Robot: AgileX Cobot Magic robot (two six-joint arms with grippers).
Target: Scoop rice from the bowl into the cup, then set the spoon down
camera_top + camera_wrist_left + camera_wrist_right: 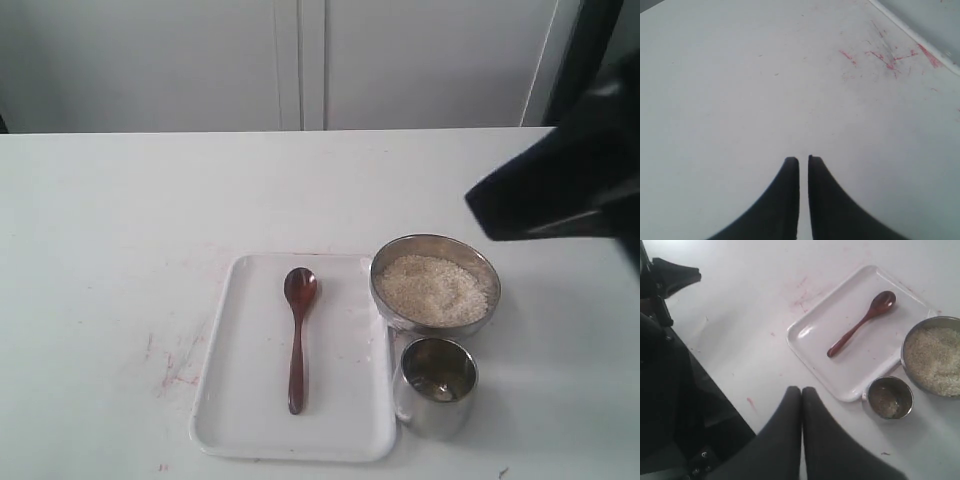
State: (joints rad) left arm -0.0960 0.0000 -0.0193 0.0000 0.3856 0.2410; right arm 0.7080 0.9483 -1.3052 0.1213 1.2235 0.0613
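The dark wooden spoon (297,340) lies alone on a white tray (245,400), scoop toward the far side. To the tray's right stands the steel bowl (437,239), filled with rice (432,288). The steel cup (437,385) sits just in front of the bowl, with a few grains at its bottom. My right gripper (801,389) is shut and empty, high above the table's near edge. From there I see the spoon (860,325), cup (888,397) and bowl (903,354). My left gripper (803,159) is slightly open over bare table, holding nothing.
My right arm's dark body (575,180) hangs over the table's right side, behind the bowl. Red scribble marks (880,55) stain the white tabletop left of the tray, whose edge (920,36) shows in the left wrist view. A white wall runs behind the table.
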